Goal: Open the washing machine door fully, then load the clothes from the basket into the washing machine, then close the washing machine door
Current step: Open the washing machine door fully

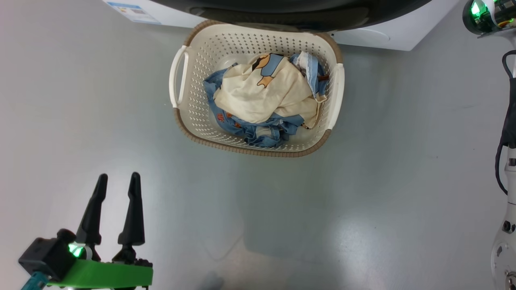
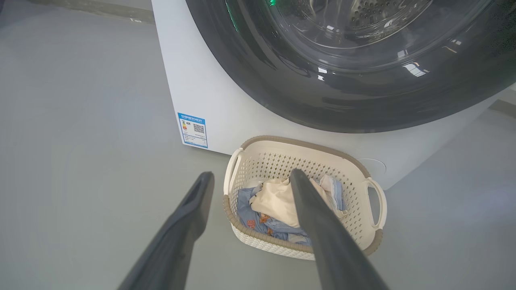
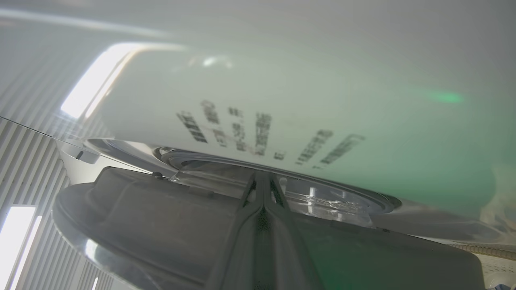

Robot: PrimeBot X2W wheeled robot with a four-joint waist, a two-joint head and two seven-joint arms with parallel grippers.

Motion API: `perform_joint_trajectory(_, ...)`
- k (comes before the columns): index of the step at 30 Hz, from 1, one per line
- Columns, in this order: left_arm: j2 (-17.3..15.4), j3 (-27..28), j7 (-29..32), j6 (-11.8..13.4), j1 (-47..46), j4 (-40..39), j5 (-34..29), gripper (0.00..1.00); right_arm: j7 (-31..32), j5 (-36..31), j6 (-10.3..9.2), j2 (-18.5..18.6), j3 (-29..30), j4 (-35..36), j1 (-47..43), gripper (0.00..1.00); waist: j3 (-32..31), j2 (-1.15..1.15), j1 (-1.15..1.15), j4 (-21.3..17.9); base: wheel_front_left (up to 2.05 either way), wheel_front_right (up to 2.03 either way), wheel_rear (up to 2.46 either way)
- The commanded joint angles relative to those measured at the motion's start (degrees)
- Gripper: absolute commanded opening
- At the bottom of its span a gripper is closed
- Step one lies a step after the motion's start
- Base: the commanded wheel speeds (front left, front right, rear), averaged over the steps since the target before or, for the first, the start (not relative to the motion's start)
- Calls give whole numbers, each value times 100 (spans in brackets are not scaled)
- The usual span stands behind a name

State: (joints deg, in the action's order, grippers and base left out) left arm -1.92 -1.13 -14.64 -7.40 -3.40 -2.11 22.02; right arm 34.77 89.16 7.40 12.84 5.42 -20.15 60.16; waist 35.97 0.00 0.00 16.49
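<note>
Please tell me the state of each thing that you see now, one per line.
Door: partly open, not fully.
Basket: upright on floor, not yet emptied.
Clothes: crumpled, heaped in basket.
Left tool: open, empty.
Right tool: shut, by door's inner side.

**Grey floor, slatted ceiling**

The floor is smooth, pale grey and a little shiny. In the lower middle of the head view it carries a wide darker patch with soft edges, like a shadow. At the very bottom edge there is a small dark blur; I cannot tell what it is. In the left wrist view a darker strip runs along the far end of the floor, in the top left corner. In the right wrist view a ceiling of thin parallel slats shows on the left, with a long bright lamp set in it.
</note>
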Motion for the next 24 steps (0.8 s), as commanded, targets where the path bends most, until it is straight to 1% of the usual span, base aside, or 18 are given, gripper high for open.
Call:
perform_joint_trajectory(1,-96,217,-36,-3,-32,-107,19,100,77,30,9,-171,-159,217,-28,0,-18,0,0,-28,0,0,0)
perform_joint_trajectory(7,-96,227,-36,-4,-75,-50,6,100,92,53,9,-205,-195,266,-98,0,-86,0,0,-81,0,0,0)
perform_joint_trajectory(24,-96,282,-36,-8,-90,-18,-10,100,234,28,9,-306,-489,306,-389,0,-222,0,0,-63,0,0,0)
